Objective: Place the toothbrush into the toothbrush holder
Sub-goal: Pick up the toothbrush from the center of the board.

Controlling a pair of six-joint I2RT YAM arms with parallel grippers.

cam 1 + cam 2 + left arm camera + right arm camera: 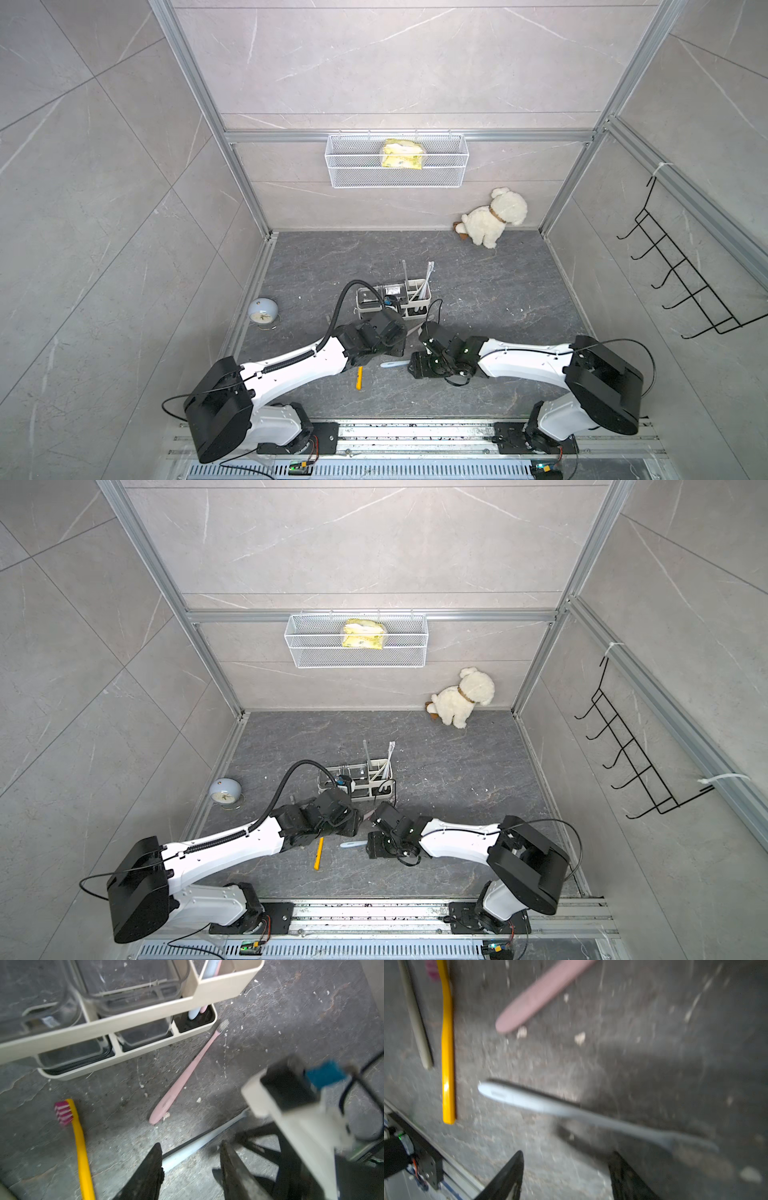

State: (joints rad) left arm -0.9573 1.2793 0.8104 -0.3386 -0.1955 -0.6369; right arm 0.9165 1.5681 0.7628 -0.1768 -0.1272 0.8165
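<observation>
Left gripper (pixel 191 1145) hangs with its jaws parted and nothing pinched, and the right gripper (pixel 566 1153) is just as empty, so no brush is in hand at this moment. On progress, call it partway at best. In a top view two brushes (pixel 428 274) stand upright in the slotted end of the holder (pixel 218 989), and the left wrist view shows a bluish and a pink handle down in that compartment. Four more lie flat on the floor (pixel 498 291): a yellow brush (pixel 80 1138), a grey-green one beside it, a pink brush (pixel 187 1072) with its bristle end just beside the holder's corner, and a pale brush (pixel 529 1103) between the two arms. Each of those needs a pick, a lift and a drop into a slot. Now the detail: the left jaws stand moderately apart over the pale brush's handle, which runs beneath the gap, though touching or just clear I cannot tell through the blur. The right jaws look spread wider, with that same brush lying ahead of the fingertips, not between them. My guess is the pale one goes next.
</observation>
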